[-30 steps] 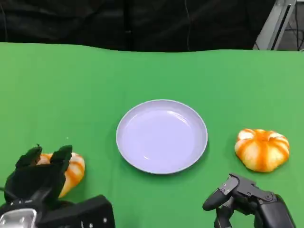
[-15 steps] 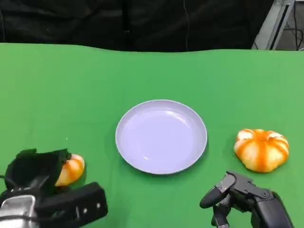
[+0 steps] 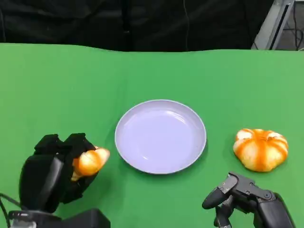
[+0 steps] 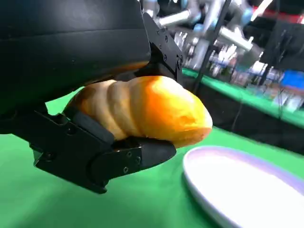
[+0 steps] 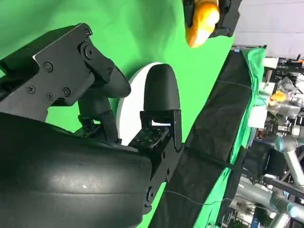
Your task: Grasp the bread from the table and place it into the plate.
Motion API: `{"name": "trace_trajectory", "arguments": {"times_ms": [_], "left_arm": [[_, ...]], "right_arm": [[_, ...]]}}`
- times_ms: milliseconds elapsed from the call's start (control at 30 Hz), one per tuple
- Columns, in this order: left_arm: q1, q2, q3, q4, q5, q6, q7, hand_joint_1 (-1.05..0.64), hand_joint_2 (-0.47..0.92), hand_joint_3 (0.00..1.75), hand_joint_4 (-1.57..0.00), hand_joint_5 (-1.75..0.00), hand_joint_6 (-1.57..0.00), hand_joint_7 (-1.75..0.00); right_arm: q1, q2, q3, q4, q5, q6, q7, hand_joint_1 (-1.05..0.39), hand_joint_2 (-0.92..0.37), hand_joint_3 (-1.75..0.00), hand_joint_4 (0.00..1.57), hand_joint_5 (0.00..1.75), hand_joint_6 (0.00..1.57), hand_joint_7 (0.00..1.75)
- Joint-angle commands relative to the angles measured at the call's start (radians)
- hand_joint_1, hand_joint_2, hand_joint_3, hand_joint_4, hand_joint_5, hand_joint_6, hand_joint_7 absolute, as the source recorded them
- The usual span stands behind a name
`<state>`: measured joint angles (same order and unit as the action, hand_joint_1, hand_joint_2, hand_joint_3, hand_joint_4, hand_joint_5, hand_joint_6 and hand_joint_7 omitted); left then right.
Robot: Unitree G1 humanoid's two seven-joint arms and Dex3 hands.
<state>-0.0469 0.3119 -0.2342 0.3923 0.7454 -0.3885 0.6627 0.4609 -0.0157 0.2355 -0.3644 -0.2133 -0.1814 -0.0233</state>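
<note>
The table (image 3: 57, 80) was covered in bright, plain green. The plate (image 3: 160, 136) was a pale lavender-white with no pattern. The bread (image 3: 90, 161) in the left hand (image 3: 57, 173) was golden orange, shading to a paler tan along its ridges. A second bun (image 3: 260, 149) was orange with cream-white stripes running from its centre. Both hands were matte black, the right hand (image 3: 242, 199) included. The backdrop (image 3: 142, 23) behind the table was black.

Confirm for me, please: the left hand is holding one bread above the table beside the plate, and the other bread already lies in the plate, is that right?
Not quite. The other bread lies on the green table, apart from the plate, near the right hand; the head view shows this. The left hand does hold one bread beside the plate.
</note>
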Motion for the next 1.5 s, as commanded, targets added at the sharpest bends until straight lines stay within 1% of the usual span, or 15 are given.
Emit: {"name": "trace_trajectory", "arguments": {"times_ms": [33,267,467,833,900,967,1000,1033,1067,1100,1133,1167,1233,1333,1500], "left_arm": [[-0.059,0.021,0.006,0.034,0.008,-0.119,0.119,-0.20,0.45,1.24,-0.86,-1.75,-0.66,-1.75],[-0.152,0.019,-0.017,0.102,0.042,-0.226,0.194,-0.21,0.41,1.36,-0.88,-1.75,-0.67,-1.75],[-0.287,-0.062,-0.089,0.130,0.075,-0.206,0.164,-0.24,0.33,1.50,-0.92,-1.75,-0.70,-1.75],[-0.433,-0.172,-0.183,0.218,0.088,-0.105,0.096,-0.20,0.30,1.47,-0.94,-1.75,-0.74,-1.75],[-0.465,-0.203,-0.198,0.228,0.068,-0.021,-0.038,-0.23,0.36,1.38,-0.91,-1.75,-0.74,-1.66],[-0.474,-0.222,-0.202,0.198,0.033,0.075,-0.199,-0.24,0.47,1.14,-0.77,-1.75,-0.74,-1.30],[-0.472,-0.223,-0.202,0.171,0.013,0.117,-0.284,-0.24,0.51,1.05,-0.73,-1.75,-0.73,-1.20],[-0.471,-0.220,-0.205,0.146,-0.001,0.151,-0.358,-0.23,0.60,0.86,-0.64,-1.70,-0.71,-0.93],[-0.468,-0.215,-0.208,0.122,-0.008,0.178,-0.415,-0.23,0.72,0.60,-0.51,-1.40,-0.68,-0.58],[-0.466,-0.207,-0.217,0.091,0.002,0.218,-0.478,-0.24,0.80,0.45,-0.48,-1.20,-0.69,-0.39],[-0.463,-0.198,-0.227,0.065,0.016,0.252,-0.526,-0.31,0.87,0.32,-0.28,-0.88,-0.59,-0.18],[-0.460,-0.191,-0.236,0.041,0.028,0.282,-0.565,-0.36,0.89,0.29,-0.19,-0.72,-0.52,-0.09],[-0.457,-0.179,-0.260,0.003,0.056,0.343,-0.639,-0.53,0.92,0.31,-0.05,-0.42,-0.32,-0.02],[-0.451,-0.168,-0.282,-0.040,0.078,0.408,-0.720,-0.72,0.92,0.39,-0.01,-0.11,-0.12,0.00],[-0.444,-0.153,-0.290,-0.077,0.069,0.438,-0.781,-0.84,0.92,0.51,0.00,0.00,-0.05,-0.01]], "right_arm": [[-0.014,-0.004,-0.008,0.014,0.008,-0.009,-0.002,0.07,-0.45,-1.28,0.68,1.61,0.73,1.32],[-0.029,-0.006,-0.010,0.029,0.005,-0.007,-0.004,0.07,-0.44,-1.27,0.69,1.60,0.74,1.32],[-0.021,-0.009,-0.014,0.023,0.012,-0.010,0.002,0.06,-0.43,-1.27,0.70,1.63,0.74,1.32],[0.024,-0.006,-0.016,-0.029,0.025,0.015,0.011,0.05,-0.44,-1.28,0.68,1.62,0.74,1.32],[0.026,-0.009,-0.019,-0.032,0.026,0.013,0.012,0.04,-0.45,-1.28,0.67,1.62,0.73,1.32],[0.026,-0.013,-0.021,-0.033,0.024,0.011,0.013,0.05,-0.45,-1.26,0.66,1.60,0.73,1.33],[0.027,-0.012,-0.019,-0.034,0.023,0.013,0.013,0.05,-0.45,-1.26,0.66,1.60,0.72,1.33],[0.028,-0.010,-0.018,-0.033,0.022,0.012,0.013,0.05,-0.45,-1.25,0.66,1.59,0.72,1.33],[0.029,-0.009,-0.016,-0.034,0.021,0.012,0.012,0.05,-0.46,-1.24,0.66,1.59,0.72,1.33],[0.031,-0.008,-0.014,-0.036,0.020,0.013,0.012,0.04,-0.46,-1.24,0.67,1.59,0.72,1.33],[0.033,-0.006,-0.012,-0.039,0.018,0.016,0.011,0.04,-0.46,-1.23,0.67,1.59,0.72,1.33],[0.035,-0.005,-0.011,-0.041,0.016,0.018,0.010,0.04,-0.47,-1.23,0.67,1.60,0.72,1.33],[0.034,-0.003,-0.011,-0.038,0.020,0.014,0.008,0.04,-0.47,-1.23,0.67,1.61,0.72,1.33],[0.029,-0.010,-0.012,-0.033,0.006,0.007,0.007,0.03,-0.47,-1.23,0.67,1.63,0.72,1.34],[0.028,-0.005,-0.009,-0.035,0.010,0.013,0.009,0.05,-0.47,-1.24,0.66,1.63,0.72,1.34]]}}
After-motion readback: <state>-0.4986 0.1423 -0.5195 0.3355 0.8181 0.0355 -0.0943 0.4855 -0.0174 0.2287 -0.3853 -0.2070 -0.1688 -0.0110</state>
